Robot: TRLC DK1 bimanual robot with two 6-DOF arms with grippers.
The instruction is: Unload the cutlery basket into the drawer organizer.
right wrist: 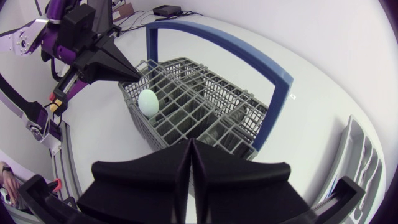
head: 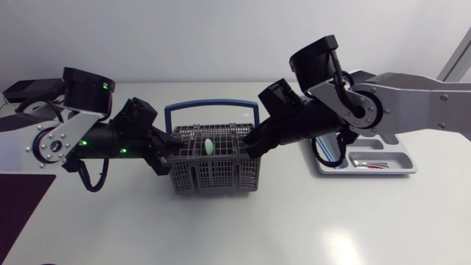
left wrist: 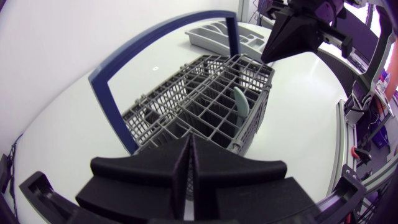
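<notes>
**Table** (head: 294,228): a white surface that carries everything below.

**Cutlery basket** (head: 213,175): a grey lattice box with a blue hoop handle (head: 210,107) standing upright over it. It sits mid-table and is the landmark for every place given here.

**Drawer organizer** (head: 397,156): a pale grey compartmented tray, well apart from the basket and beyond its right end. It lies partly under the right arm, and a few pieces of cutlery (head: 370,164) are already in it.

**Left gripper** (head: 163,156): at the basket's left end, at rim height. In its own wrist view the two wedge fingers (left wrist: 177,163) are pressed flat together with nothing between them. The basket is directly ahead of their tips.

**Right gripper** (head: 250,140): at the basket's right end, facing the left gripper across the basket. Its fingers (right wrist: 180,163) are likewise pressed together and empty.

**Utensil** (head: 209,145): the only piece visible in the basket.
- It is pale green, smooth and matte, and is probably a plastic spoon. A rounded oval end (right wrist: 148,101) shows above the lattice.
- It stands in a compartment near the middle of the basket's length. Its long axis is roughly upright with a slight lean, and its lower part is hidden among the cells.
- It lies ahead of and below both grippers, between the two tips. Neither arm is clearly nearer.
- Judgement: either gripper must first spread its fingers, then come over the rim and close on the raised end from above. The lift should follow that upright axis.
</notes>
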